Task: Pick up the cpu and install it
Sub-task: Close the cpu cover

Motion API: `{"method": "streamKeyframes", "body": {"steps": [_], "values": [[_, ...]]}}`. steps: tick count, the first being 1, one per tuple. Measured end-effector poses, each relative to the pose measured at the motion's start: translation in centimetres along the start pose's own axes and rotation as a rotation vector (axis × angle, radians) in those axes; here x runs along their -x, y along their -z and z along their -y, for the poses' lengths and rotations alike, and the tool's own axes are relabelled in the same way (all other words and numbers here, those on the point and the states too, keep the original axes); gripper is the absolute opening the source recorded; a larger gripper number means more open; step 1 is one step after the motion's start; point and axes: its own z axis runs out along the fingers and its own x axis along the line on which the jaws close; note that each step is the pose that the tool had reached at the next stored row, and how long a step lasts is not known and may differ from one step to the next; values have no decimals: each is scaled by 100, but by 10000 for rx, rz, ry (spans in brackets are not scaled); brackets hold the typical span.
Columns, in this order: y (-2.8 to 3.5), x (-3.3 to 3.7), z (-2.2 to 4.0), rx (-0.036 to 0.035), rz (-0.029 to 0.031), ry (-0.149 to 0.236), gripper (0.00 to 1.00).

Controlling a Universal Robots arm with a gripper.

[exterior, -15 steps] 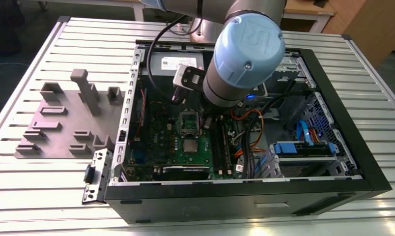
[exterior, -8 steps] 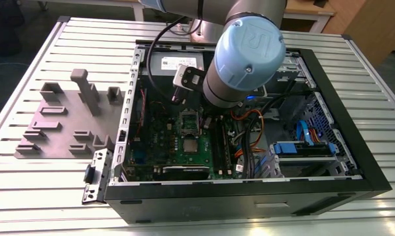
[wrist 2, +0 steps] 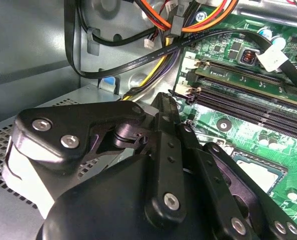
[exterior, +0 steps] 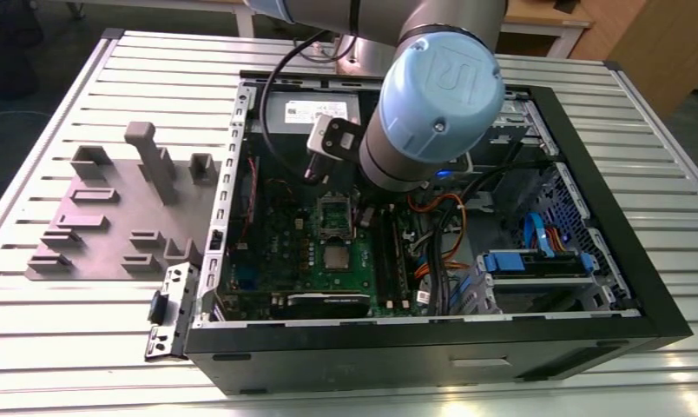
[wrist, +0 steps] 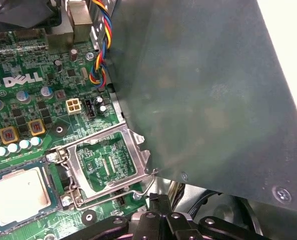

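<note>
Already cpu (wrist: 18, 194) on green board (wrist: 38, 107), partly cut off; gripper (wrist: 159, 199) pressed together, tips hidden.

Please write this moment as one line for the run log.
cpu: lies flat on green board, ungripped | socket frame: swung open beside cpu | hand: shut, empty, inside computer case

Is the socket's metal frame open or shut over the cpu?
Open. In the first wrist view the metal frame is swung back, and the cpu lies uncovered beside it.

Ribbed metal table (exterior: 82, 339), wooden cabinet (exterior: 661, 43) behind it, dark floor (exterior: 36, 95) beyond
</note>
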Motion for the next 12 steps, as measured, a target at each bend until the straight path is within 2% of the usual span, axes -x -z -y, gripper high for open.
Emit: {"method": "streamKeyframes", "body": {"steps": [12], "values": [[-20, -10, -3, -2, 0, -3, 11]]}}
